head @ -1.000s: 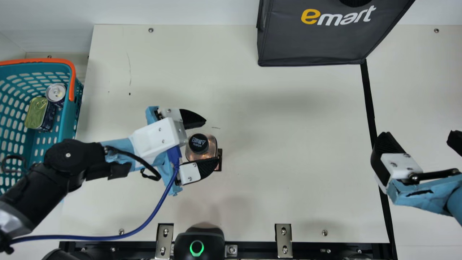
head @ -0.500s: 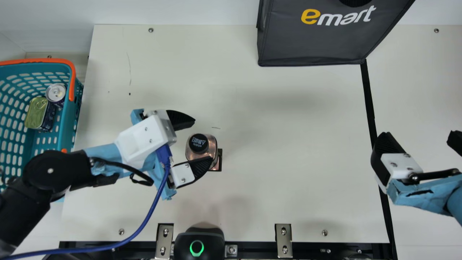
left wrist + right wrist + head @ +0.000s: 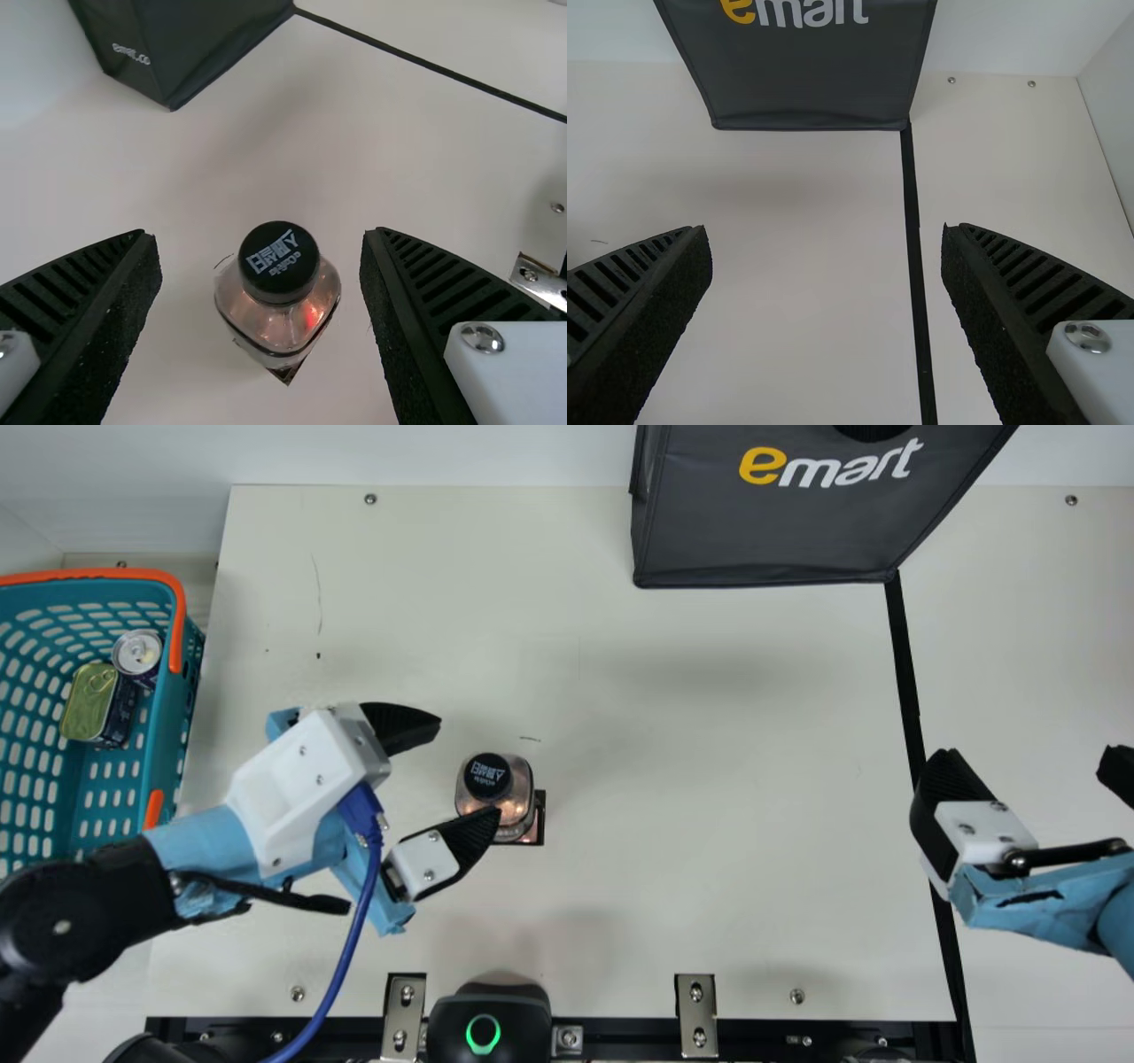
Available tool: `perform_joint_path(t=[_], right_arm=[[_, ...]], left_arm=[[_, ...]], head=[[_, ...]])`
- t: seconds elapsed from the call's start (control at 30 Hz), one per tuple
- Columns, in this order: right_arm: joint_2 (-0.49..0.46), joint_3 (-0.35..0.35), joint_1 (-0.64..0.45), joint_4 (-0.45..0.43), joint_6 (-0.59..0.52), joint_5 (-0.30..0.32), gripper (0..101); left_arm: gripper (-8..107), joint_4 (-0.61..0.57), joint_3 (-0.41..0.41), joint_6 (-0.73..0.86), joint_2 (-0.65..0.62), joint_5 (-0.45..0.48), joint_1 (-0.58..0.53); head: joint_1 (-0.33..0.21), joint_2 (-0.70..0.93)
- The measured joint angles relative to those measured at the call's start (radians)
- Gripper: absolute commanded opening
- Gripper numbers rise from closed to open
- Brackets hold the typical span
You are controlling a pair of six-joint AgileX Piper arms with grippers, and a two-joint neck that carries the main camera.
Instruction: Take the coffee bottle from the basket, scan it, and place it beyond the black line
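In the main view my left gripper stands open left of the coffee bottle; one fingertip overlaps the bottle's lower edge from this angle. The bottle is upright on the table, black cap up. Between and beyond the spread fingers of my left gripper, the left wrist view has the bottle, with nothing gripped. My right gripper is open over the black line's lower part. The right wrist view has the line between the open fingers of my right gripper. The basket is at the far left.
Two cans lie in the basket. A dark bag stands at the table's back, by the line's far end. A black scanner with a green ring light sits at the front edge. A small dark-edged square lies beside the bottle.
My left gripper has drawn back toward the lower left, away from the bottle, and stayed open. The bottle and my right arm have kept still.
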Motion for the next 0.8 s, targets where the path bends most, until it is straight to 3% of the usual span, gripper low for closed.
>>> perform_joint_path(t=[0.4,0.8], right_arm=[[0.0,0.0,0.0,0.0,0.0,0.0,91],[0.0,0.0,0.0,0.0,0.0,0.0,91]], left_arm=[[90,0.274,0.012,-0.346,-0.063,-0.102,-0.065],[90,0.573,0.014,-0.692,-0.13,-0.107,-0.178]], head=[[0.0,0.0],[0.0,0.0]])
